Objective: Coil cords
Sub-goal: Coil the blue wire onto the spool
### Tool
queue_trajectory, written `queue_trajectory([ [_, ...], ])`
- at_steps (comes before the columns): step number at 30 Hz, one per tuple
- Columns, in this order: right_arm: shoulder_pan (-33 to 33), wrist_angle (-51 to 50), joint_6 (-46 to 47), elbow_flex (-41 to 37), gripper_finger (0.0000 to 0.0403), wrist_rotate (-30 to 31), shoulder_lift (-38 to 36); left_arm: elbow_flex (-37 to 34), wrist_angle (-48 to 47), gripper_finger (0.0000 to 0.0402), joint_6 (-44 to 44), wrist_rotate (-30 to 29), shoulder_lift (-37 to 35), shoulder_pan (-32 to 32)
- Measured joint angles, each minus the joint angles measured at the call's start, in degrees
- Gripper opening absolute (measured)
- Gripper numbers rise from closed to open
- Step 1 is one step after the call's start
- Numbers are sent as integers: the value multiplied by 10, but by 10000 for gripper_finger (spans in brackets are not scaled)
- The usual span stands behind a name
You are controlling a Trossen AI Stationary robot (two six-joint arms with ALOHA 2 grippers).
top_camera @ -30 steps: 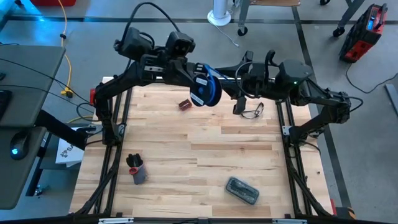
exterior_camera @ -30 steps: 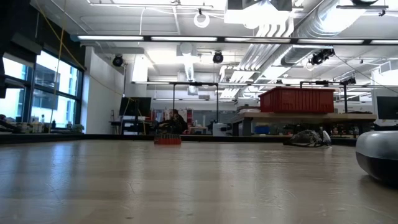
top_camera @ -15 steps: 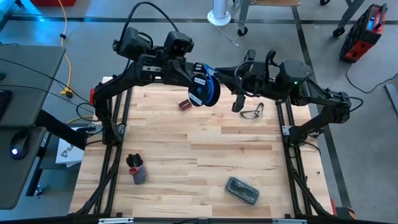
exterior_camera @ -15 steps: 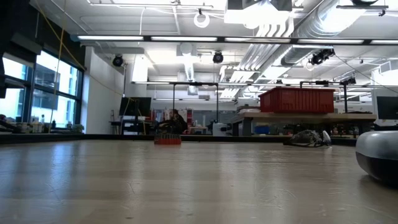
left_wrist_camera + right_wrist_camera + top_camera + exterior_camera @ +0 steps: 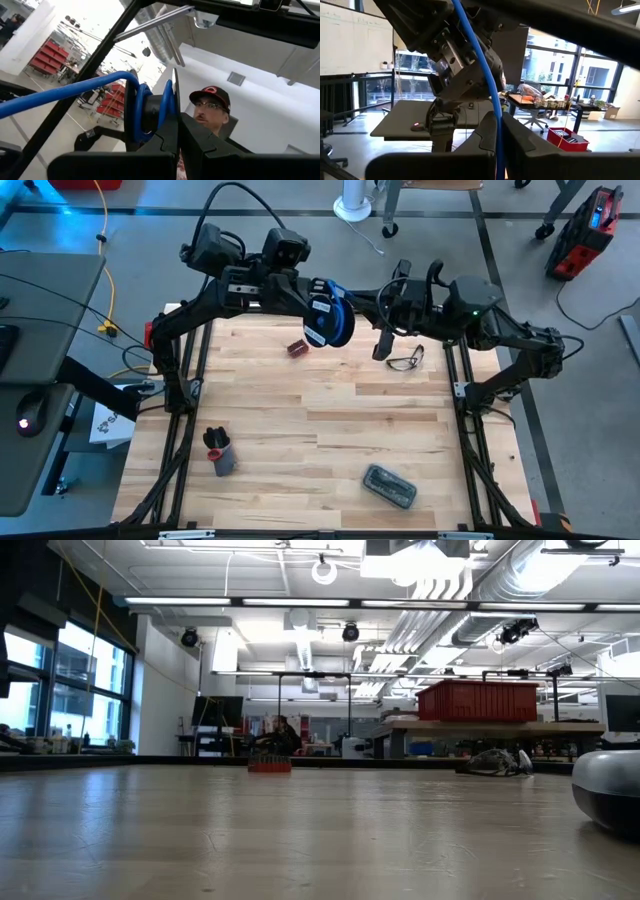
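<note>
Both arms are meeting high over the table's (image 5: 330, 420) far edge. Left hand (image 5: 322, 311) is clamping the reel (image 5: 331, 326) upright, steadying it for winding. Right hand (image 5: 496, 131) is pinching the blue cord (image 5: 482, 62) shut, likely keeping it taut off the reel

Above the desk's (image 5: 330, 420) far edge, the left gripper (image 5: 312, 308) holds the reel (image 5: 328, 327) of blue cord; the right gripper (image 5: 381, 345) hangs beside it, near the glasses (image 5: 405, 361).
</note>
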Motion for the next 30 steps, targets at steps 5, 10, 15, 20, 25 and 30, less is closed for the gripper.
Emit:
queue_trajectory([
  [5, 0, 2, 39, 0, 2, -30, 0, 0, 0, 0, 19, -6, 0, 4],
  [10, 12, 7, 52, 0, 1, -43, 0, 0, 0, 0, 45, -39, 0, 16],
  [15, 34, 39, 53, 0, 1, -44, 2, 0, 1, 0, 65, -59, 3, 17],
  [20, 46, 79, 54, 0, 1, -28, 21, 0, 1, 0, 105, -107, 4, 17],
  [25, 40, 99, 102, 0, 0, -28, 43, 0, 2, 0, 111, -121, 4, 17],
  [30, 41, 107, 133, 0, 0, -66, 59, 0, 3, 0, 122, -133, 4, 19],
])
